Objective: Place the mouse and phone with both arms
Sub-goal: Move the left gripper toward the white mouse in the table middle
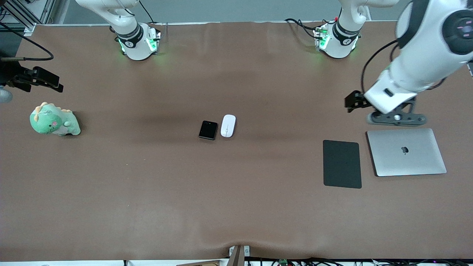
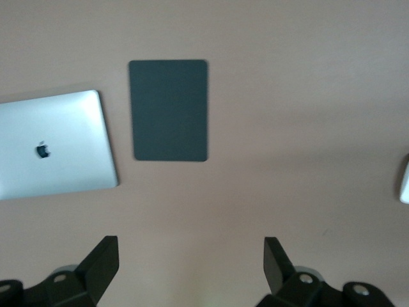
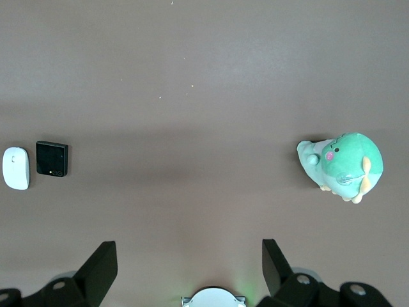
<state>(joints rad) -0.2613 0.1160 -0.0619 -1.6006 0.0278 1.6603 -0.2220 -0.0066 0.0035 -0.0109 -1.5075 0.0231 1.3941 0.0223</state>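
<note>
The white oval mouse lies in the middle of the table, with the small glossy black phone right beside it toward the right arm's end. Both also show in the right wrist view, the mouse next to the phone. My left gripper hangs open and empty over bare table beside the laptop; its fingers stand wide apart. My right gripper is open and empty over bare table near the plush toy. Only an edge of the mouse shows in the left wrist view.
A matte black pad and a closed silver laptop lie side by side at the left arm's end. A green plush dinosaur sits at the right arm's end. The brown tabletop is flat at the table's front edge.
</note>
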